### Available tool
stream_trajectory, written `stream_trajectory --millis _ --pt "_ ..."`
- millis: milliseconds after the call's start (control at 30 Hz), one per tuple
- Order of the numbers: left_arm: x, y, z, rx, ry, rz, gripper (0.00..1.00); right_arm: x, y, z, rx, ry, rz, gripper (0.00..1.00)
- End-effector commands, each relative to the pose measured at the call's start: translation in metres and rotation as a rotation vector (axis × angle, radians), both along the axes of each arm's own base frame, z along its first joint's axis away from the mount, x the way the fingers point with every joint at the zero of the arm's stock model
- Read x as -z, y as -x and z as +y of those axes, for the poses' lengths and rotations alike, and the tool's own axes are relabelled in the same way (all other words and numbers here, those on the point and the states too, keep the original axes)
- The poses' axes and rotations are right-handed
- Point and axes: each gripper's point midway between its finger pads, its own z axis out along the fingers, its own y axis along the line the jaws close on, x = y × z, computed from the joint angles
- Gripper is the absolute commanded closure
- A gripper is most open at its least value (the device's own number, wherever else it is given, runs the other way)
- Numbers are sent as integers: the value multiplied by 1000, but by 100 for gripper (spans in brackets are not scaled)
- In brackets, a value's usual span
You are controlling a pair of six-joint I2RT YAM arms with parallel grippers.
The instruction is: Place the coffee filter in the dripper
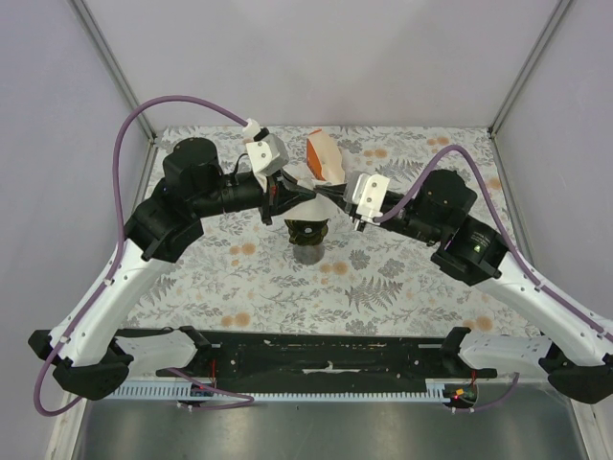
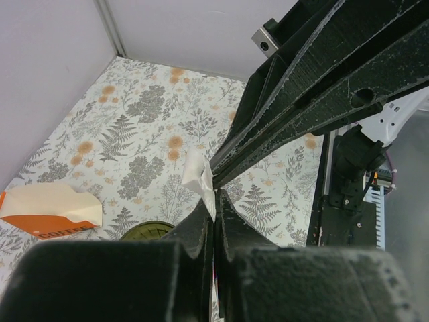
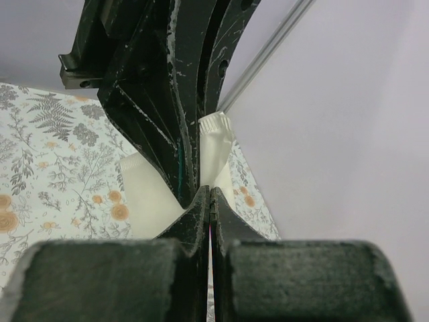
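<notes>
The coffee filter (image 3: 216,144) is not yet in the dripper (image 1: 308,236); in the top view it is held in the air just at 12 o'clock of it. My left gripper (image 2: 214,201) and right gripper (image 3: 210,192) both pinch its paper tight. I judge that opening the filter and lowering it in are left to do.

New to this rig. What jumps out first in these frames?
Both arms meet mid-table, with the left fingers and right fingers pinched shut on the same white coffee filter, held in the air close to the dripper. Behind them, an orange-and-cream pack lies on the floral table cover.
</notes>
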Motion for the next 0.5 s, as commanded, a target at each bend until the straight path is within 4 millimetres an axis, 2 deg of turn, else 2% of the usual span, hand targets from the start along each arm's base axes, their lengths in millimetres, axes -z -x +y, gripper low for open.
stream_trajectory --millis 0,133,300,467 --pt "-18 7 -2 29 48 -27 98 -11 9 1 -37 5 -24 100" --pt "-17 4 0 15 39 -38 98 -3 25 2 -120 39 -14 100" --pt "-17 0 1 -2 27 -56 98 6 33 -9 -132 56 -2 100" --pt "-19 -1 1 -3 26 -67 98 17 44 -11 -179 80 28 100"
